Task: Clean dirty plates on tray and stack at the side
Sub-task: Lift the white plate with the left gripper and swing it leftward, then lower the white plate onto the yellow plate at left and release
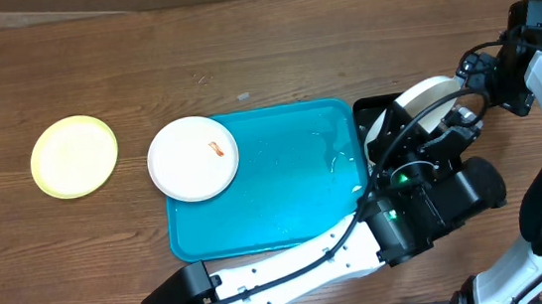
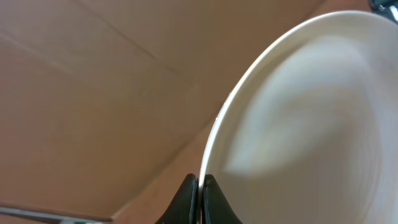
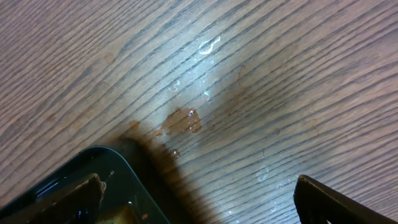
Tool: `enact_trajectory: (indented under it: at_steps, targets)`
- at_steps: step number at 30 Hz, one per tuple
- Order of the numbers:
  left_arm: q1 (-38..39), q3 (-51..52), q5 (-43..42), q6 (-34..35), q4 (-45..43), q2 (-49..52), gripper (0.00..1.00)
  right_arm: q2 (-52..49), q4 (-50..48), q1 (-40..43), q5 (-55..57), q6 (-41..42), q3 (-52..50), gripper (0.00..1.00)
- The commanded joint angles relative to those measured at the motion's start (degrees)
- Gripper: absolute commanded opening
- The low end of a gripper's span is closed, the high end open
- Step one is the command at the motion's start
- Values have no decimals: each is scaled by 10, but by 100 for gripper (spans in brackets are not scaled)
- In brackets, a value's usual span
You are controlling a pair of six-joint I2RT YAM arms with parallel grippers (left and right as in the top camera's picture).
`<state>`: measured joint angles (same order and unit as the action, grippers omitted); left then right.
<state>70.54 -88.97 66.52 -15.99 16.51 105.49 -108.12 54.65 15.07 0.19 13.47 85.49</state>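
Observation:
My left gripper [image 2: 200, 186] is shut on the rim of a white plate [image 2: 298, 124], which it holds tilted on edge. From overhead that plate [image 1: 425, 92] hangs above the black tray, with the left gripper [image 1: 439, 141] below it. A second white plate [image 1: 193, 157] with an orange-red smear lies over the left rim of the turquoise tray [image 1: 295, 190]. A pale yellow-green plate [image 1: 74, 156] rests on the table at the far left. My right gripper [image 3: 199, 205] is open, with nothing between its fingers, over a corner of the black tray; overhead shows the right gripper [image 1: 473, 78] next to the lifted plate.
A narrow black tray [image 1: 375, 112] stands against the turquoise tray's right side, and its corner [image 3: 118, 186] shows in the right wrist view. Water drops and a brownish puddle [image 3: 181, 121] wet the wooden table there. The left arm [image 1: 292, 265] reaches slantwise over the front of the turquoise tray to the black tray.

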Motion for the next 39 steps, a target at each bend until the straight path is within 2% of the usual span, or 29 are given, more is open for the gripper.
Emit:
enact_trajectory:
  at_steps: [1, 7, 10, 17, 20, 23, 31, 35, 39]
  targets:
    - [-17, -12, -94, 128, 45, 2, 4, 7, -3, 2, -3, 3, 9, 100]
    - [-75, -12, -318, 284, 140, -2, 4, 7, -3, 2, -3, 3, 9, 100]
    - [-161, -13, -455, 360, 191, -12, 4, 7, -3, 2, -3, 3, 9, 100]
    - [-400, -12, -808, 375, 226, -14, 4, 7, -3, 2, -3, 3, 9, 100]
    - [-518, -12, -902, 375, 246, -14, 4, 7, -3, 2, -3, 3, 9, 100]
    - [-640, -12, -920, 375, 289, -14, 4, 7, -3, 2, -3, 3, 9, 100]
    - [-913, -12, -902, 374, 375, -14, 4, 7, -3, 2, -3, 3, 9, 100]
    - [-1029, -11, -851, 375, 388, -14, 4, 7, -3, 2, -3, 3, 9, 100]
    - [-1094, -7, -796, 375, 388, -14, 4, 7, -3, 2, -3, 3, 9, 100]
